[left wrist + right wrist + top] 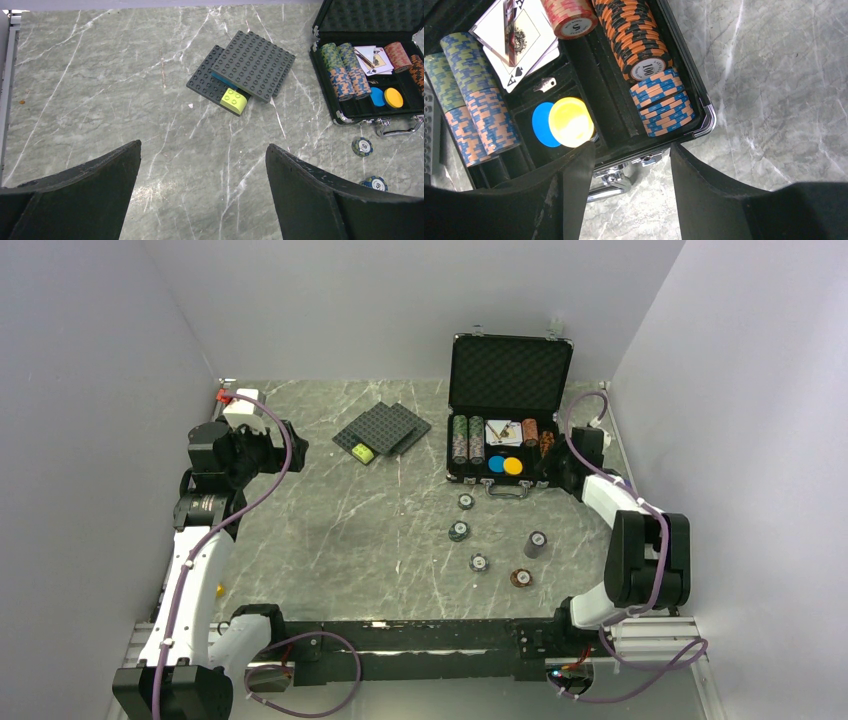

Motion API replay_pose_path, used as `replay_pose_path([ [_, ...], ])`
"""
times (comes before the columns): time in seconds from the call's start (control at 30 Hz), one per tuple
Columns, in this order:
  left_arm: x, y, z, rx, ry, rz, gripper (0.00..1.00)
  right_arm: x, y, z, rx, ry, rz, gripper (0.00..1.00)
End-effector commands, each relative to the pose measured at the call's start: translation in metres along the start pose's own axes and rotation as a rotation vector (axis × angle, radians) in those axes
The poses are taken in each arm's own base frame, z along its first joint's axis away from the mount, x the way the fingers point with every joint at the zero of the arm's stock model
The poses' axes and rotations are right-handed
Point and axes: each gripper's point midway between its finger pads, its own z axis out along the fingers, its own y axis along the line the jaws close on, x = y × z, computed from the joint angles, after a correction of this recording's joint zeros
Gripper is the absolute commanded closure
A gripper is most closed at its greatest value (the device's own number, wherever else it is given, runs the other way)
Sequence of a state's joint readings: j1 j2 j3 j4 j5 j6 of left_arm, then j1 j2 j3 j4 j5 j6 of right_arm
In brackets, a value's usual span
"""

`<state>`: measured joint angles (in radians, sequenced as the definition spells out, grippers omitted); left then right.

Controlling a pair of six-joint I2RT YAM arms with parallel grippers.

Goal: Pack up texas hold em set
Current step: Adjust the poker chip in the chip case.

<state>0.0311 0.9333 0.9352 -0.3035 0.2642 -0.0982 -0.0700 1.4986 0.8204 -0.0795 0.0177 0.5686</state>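
Right gripper [631,150] hung over the briefcase's front right corner, jaws partly apart, nothing between them. Left gripper [204,146] was spread wide and empty above bare table [330,540] at the far left, well apart from everything in the set.

Briefcase [510,375] stood at the far right of the table, lid up, foam showing. Studded plates [385,428] with a yellow-green brick [362,452] lay to its left, not part of the job.

Inside the case:
- Chip rows [639,40] sat in the right-hand slots, with more green-and-blue rows on the left.
- Cards [519,40] sat in the middle bay.
- Blue disc [540,125] and yellow disc [570,121] lay overlapping in the front pocket.

Not packed: a taller stack [536,544] plus four low piles of chips [480,562] on the table in front of the case, near it but apart from it and from each other.

My read: well past halfway, bulk of the set was in. Left to do: pick up the stack and the four low piles, slot them, shut the lid, latch it. Low piles on the marble looked like the fiddly bit; might need a nudge to get a jaw edge under.
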Motion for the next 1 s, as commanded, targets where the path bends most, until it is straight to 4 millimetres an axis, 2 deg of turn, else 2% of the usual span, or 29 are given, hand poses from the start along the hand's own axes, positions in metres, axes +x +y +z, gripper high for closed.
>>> replay_pose_path([
  [0.0,-0.005,-0.003,0.001,0.015,-0.024,0.001,0.02,-0.007,-0.002,0.005,0.000,-0.025,0.006,0.39],
  [0.43,-0.005,-0.003,0.001,0.011,-0.023,0.003,0.02,-0.021,0.008,0.017,-0.041,-0.062,-0.001,0.41],
  [0.97,-0.004,-0.002,0.001,0.008,-0.022,0.003,0.02,-0.027,0.010,0.012,-0.051,-0.084,0.003,0.49],
])
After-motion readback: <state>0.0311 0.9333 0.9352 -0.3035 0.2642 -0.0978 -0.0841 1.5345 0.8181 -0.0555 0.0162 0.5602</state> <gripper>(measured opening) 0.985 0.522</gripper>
